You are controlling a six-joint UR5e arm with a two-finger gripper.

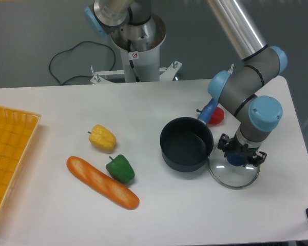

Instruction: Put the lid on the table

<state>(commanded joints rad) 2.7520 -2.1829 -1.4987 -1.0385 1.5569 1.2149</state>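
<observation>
The lid (234, 175), a clear glass disc with a thin metal rim and a blue centre knob (236, 160), lies flat on the white table (159, 215), just right of the dark round pot (186, 143); its left edge touches or nearly touches the pot. My gripper (239, 156) points straight down over the lid's knob. Its fingers (223, 145) stand spread on either side of the knob, so the gripper looks open. The fingertips are partly hidden by the wrist.
The pot's blue handle (209, 109) points back right towards a red item (216, 116) half hidden behind the arm. A yellow pepper (102, 137), a green pepper (120, 168) and a bread loaf (102, 182) lie left of the pot. A yellow mesh tray (10, 154) is at the far left.
</observation>
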